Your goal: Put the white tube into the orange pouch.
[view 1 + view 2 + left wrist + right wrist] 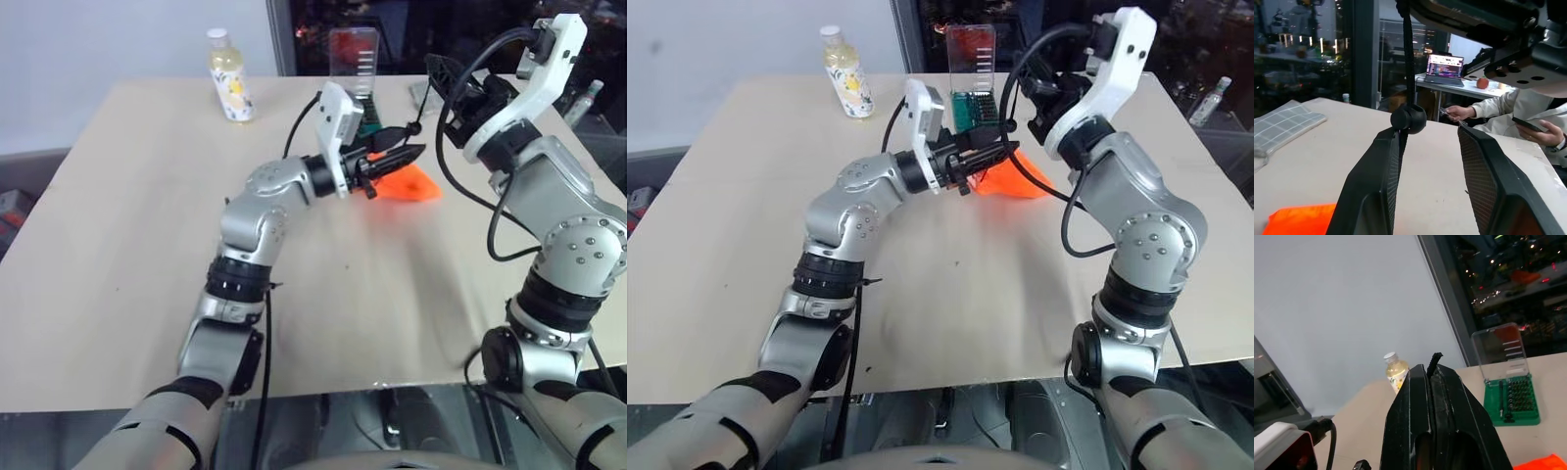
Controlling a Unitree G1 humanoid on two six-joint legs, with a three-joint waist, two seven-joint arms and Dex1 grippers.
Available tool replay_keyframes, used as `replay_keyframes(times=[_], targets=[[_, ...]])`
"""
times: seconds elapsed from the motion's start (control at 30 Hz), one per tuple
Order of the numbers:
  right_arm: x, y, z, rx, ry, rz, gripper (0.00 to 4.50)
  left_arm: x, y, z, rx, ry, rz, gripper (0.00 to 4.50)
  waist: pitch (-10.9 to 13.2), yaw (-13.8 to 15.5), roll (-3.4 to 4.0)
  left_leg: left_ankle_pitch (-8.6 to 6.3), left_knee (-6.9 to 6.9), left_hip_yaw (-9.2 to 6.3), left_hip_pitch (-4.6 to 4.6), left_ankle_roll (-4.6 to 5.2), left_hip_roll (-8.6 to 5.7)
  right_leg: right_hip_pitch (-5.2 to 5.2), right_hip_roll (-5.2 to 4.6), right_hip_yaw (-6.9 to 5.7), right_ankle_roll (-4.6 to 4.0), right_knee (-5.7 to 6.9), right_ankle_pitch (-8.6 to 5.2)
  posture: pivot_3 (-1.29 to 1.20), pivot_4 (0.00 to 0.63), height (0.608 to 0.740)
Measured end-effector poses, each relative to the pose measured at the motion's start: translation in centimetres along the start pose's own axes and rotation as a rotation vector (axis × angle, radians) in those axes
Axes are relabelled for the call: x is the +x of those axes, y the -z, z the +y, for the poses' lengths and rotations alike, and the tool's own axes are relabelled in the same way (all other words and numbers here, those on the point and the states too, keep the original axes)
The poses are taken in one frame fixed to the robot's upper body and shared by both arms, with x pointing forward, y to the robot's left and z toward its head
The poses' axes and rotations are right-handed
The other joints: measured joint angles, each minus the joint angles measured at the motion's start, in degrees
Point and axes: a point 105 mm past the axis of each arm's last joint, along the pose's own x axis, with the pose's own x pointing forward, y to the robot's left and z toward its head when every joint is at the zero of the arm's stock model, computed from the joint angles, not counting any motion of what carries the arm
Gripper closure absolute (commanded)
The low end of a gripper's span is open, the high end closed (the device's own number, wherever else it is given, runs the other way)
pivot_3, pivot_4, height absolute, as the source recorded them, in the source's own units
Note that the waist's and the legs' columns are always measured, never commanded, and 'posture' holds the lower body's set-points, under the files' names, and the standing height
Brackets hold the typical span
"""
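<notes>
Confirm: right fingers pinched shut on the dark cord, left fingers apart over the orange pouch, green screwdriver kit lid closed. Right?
Not quite: the green screwdriver kit has its clear lid standing open, as the right wrist view shows. The rest holds: the right gripper has its fingers pinched shut on the dark cord, and the left gripper has its fingers apart over the orange pouch.

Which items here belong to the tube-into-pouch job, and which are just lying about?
Job in hand:
- orange pouch
- dark cord, pinched in the shut right end effector
- left end effector, open, at the pouch

Lying about:
- bottle of yellowish liquid
- green bit set with clear lid
- grey checked pouch
</notes>
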Motion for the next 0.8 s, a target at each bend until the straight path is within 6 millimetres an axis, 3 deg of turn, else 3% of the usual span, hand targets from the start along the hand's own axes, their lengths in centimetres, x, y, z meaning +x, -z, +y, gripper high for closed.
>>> replay_keyframes(times=[0.57, 0.67, 0.73, 0.8], targets=[[-0.7, -0.1, 0.3, -0.004, 0.011, 0.003, 4.50, 1.2, -0.4, 0.5, 0.010, 0.008, -0.010, 2.58, 0.00, 0.19, 0.00, -0.01, 0.01, -0.02, -0.04, 0.02, -0.01, 0.01, -0.03, -0.01, 0.01, -0.02, 0.00, 0.00, 0.150, 0.740], [-0.6, 0.0, 0.5, -0.004, 0.004, 0.008, 4.50, 1.3, -0.6, 0.5, 0.011, 0.001, -0.017, 3.34, 0.00, 0.22, 0.00, -0.01, 0.02, -0.03, -0.05, 0.02, -0.01, 0.01, -0.04, -0.01, 0.01, -0.03, 0.00, 0.00, 0.150, 0.740], [-0.7, 0.0, 0.5, -0.005, 0.002, 0.009, 4.50, 1.4, -0.7, 0.6, 0.013, -0.001, -0.019, 4.24, 0.00, 0.23, 0.00, -0.01, 0.02, -0.04, -0.05, 0.02, -0.01, 0.01, -0.04, -0.01, 0.01, -0.03, 0.00, 0.00, 0.150, 0.740], [-0.7, 0.0, 0.5, -0.008, 0.004, 0.009, 4.50, 1.4, -0.6, 0.7, 0.014, -0.007, -0.016, 4.29, 0.00, 0.21, 0.00, -0.01, 0.01, -0.04, -0.05, 0.03, -0.01, 0.01, -0.03, -0.01, 0.01, -0.03, 0.00, 0.00, 0.150, 0.740]])
